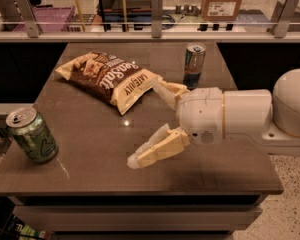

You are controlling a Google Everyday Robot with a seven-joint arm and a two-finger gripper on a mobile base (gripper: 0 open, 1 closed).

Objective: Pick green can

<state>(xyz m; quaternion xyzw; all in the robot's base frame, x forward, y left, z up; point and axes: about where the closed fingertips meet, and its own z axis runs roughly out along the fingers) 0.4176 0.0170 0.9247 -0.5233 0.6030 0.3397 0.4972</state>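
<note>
One relation matters here imo: the green can (pixel 31 135) stands upright at the far left of the table (pixel 90 176), near the front-left corner. It's well apart from my tool. The chip bag (pixel 110 79) lies further back, not in the straight line btw can and tool afaict. My gripper (pixel 144 123) hangs mid-table, jaws spread wide w/ nothing in them, fingers pointing left at the can's side. Next move prob needs a plain reach left, slightly toward the front edge. The slim blue-and-silver can (pixel 194 64) is back right, not my target.
</note>
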